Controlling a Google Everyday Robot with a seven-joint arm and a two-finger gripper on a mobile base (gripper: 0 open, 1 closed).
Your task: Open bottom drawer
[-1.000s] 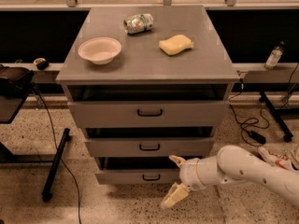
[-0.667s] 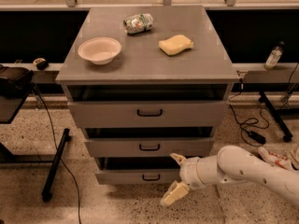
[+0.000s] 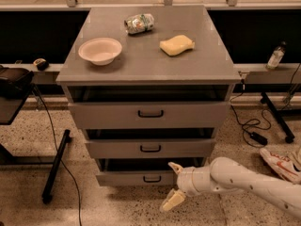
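Note:
The bottom drawer (image 3: 127, 178) is the lowest grey front of the cabinet, with a small black bar handle (image 3: 152, 178). It stands slightly out, with a dark gap above it. My white arm comes in from the lower right. My gripper (image 3: 174, 185) is open, just to the right of the handle and a little in front of the drawer front. One cream fingertip (image 3: 175, 167) is level with the drawer's top edge and the other (image 3: 171, 201) hangs below it over the floor. It holds nothing.
The middle drawer (image 3: 150, 148) and top drawer (image 3: 150, 113) sit above. On the cabinet top (image 3: 207, 65) lie a white bowl (image 3: 99, 50), a crumpled bag (image 3: 139, 23) and a yellow sponge (image 3: 177, 45). A black stand leg (image 3: 55, 166) is at left, cables (image 3: 249, 126) and a shoe (image 3: 278, 163) at right.

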